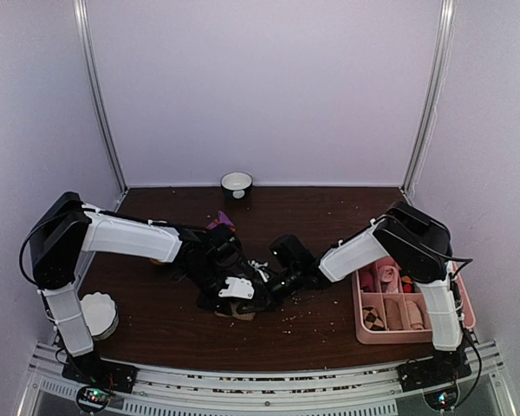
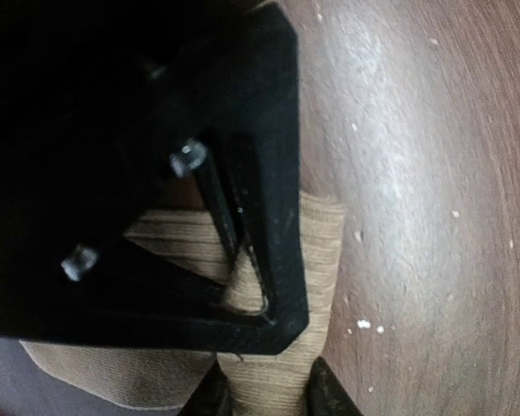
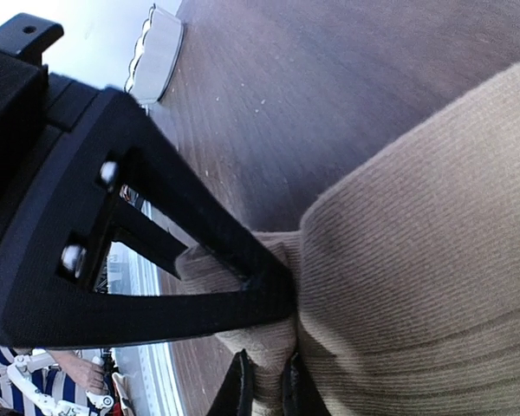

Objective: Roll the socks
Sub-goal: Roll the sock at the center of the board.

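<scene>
The tan sock (image 1: pixel 233 311) lies bunched at the table's middle, under both grippers. My left gripper (image 1: pixel 240 291) comes in from the left; in its wrist view the left gripper (image 2: pixel 269 400) has both black fingers pressed against a band of the tan sock (image 2: pixel 321 238). My right gripper (image 1: pixel 273 281) meets it from the right; the right gripper (image 3: pixel 267 394) pinches a small fold beside the sock's thick bulk (image 3: pixel 416 260). Each wrist view is partly blocked by the other gripper's black frame. A purple bit of the dark red sock (image 1: pixel 217 220) peeks out behind the left arm.
A pink divided tray (image 1: pixel 362 329) with small rolled socks stands at the right, by the right arm's base. A white scalloped dish (image 1: pixel 100 314) sits at the near left. A small black-and-white bowl (image 1: pixel 237 184) stands at the back wall. Crumbs dot the brown tabletop.
</scene>
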`<state>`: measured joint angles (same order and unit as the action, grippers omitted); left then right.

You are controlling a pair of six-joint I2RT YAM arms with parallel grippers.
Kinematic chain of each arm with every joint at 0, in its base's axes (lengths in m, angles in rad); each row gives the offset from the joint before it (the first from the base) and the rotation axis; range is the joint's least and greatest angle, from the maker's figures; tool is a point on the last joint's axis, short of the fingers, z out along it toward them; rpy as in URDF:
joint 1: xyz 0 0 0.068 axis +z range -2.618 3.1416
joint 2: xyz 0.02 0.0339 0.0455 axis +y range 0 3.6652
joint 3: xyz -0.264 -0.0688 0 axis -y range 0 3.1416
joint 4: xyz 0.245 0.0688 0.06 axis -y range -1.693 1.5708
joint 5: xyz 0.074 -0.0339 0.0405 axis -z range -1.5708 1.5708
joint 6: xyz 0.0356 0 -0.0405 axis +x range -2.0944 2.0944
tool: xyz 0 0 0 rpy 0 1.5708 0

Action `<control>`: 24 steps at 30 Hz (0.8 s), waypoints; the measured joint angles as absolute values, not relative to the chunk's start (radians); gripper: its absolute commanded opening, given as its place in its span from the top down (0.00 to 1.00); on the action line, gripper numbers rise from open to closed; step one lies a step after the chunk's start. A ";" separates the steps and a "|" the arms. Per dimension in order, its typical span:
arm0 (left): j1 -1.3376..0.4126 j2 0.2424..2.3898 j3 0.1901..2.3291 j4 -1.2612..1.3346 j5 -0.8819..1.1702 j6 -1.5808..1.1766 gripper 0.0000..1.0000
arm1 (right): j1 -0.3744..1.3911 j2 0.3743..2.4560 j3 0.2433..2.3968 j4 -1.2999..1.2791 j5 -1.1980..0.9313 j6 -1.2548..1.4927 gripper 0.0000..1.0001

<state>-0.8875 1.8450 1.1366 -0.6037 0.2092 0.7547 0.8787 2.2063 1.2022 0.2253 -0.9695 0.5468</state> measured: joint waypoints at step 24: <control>-0.841 2.109 1.440 -0.923 0.564 0.666 0.97 | 0.882 1.838 0.695 0.550 -0.461 0.492 0.35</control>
